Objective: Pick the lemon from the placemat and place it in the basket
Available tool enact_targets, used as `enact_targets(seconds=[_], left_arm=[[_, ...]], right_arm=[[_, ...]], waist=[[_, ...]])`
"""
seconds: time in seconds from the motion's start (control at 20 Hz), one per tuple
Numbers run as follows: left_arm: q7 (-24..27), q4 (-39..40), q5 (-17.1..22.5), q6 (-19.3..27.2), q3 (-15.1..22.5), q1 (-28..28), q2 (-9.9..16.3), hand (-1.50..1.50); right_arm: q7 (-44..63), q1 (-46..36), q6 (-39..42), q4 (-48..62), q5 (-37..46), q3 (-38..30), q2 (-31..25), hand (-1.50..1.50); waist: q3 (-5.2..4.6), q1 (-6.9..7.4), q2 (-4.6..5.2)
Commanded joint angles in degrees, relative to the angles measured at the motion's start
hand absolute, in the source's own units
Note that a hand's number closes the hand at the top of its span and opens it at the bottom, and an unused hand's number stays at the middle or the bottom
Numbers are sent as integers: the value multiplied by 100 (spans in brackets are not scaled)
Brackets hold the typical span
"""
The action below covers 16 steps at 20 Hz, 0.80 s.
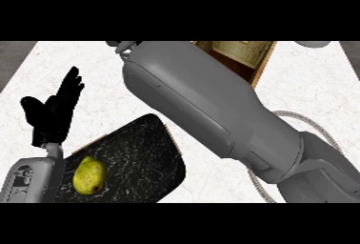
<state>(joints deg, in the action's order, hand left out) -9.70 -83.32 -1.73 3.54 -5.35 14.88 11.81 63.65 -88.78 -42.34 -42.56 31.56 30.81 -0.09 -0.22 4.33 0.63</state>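
Head view, looking steeply down at a pale marble counter (211, 181): a yellow-green fruit (89, 175), pear-shaped though the task calls it a lemon, lies alone on a dark placemat (144, 157) at lower left of frame. Nothing is touching it.

Just left of the mat, the left hand (53, 114) stands with its black fingers straight and pointing up, empty and at rest. Its grey forearm (32, 178) comes in from the lower left corner, right beside the fruit.

Across the middle of the frame, the right forearm (211, 114) runs as a broad grey diagonal from lower right to upper centre. The right hand itself is barely visible; only a small black part of it shows past the arm's far end near the top edge, so whether it is open or closed cannot be told.

A basket (243, 57) with a wooden rim shows in part at upper centre-right, mostly covered by that arm. A loop of pale rope (313, 126) peeks out at right, behind the arm.

By the look of it, the pick has not begun. The risk is plain: the right arm blocks much of the view of the basket, so any carry toward it would be poorly seen, and a fruit this rounded could roll off the mat if nudged rather than grasped.
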Motion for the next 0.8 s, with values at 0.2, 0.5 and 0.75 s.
enact_targets(seconds=[0.2,0.5,0.75], left_arm=[[-53,-49,-20,69,7,0,-72,0],[81,-149,-7,3,-92,-285,35,0],[21,280,80,-34,-195,111,25,0]], right_arm=[[-218,-310,25,1388,-598,-230,9,150],[-841,-116,57,1792,-847,-537,9,150],[-1261,51,105,1786,-1161,-656,9,150]], waist=[[5,-20,42],[16,-182,-6],[14,-224,10]])
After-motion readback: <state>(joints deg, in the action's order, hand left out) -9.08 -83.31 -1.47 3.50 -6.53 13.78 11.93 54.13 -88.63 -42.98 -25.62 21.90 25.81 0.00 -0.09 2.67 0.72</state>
